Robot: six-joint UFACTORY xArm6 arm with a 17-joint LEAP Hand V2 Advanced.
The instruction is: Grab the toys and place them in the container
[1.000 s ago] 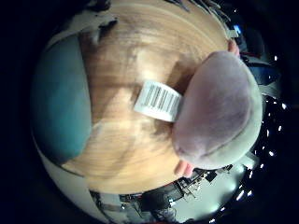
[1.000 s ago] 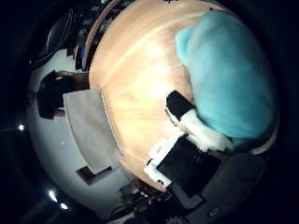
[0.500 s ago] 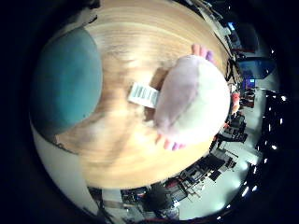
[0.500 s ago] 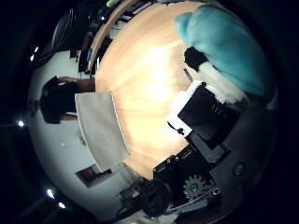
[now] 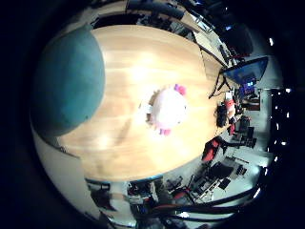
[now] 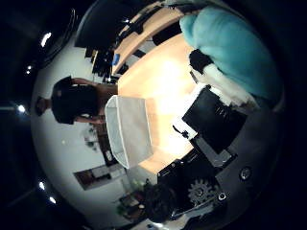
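I have risen, the pink toy [image 5: 167, 109] now shrinking on the table [image 5: 143, 152]; my hand [image 6: 213, 120] curls round the teal toy [image 6: 235, 48], to carry squarely over the container [image 6: 128, 129] on that table.

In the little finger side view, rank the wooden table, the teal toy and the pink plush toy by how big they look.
1. wooden table
2. teal toy, though it sits nearest the camera, so it looks larger than it may be
3. pink plush toy
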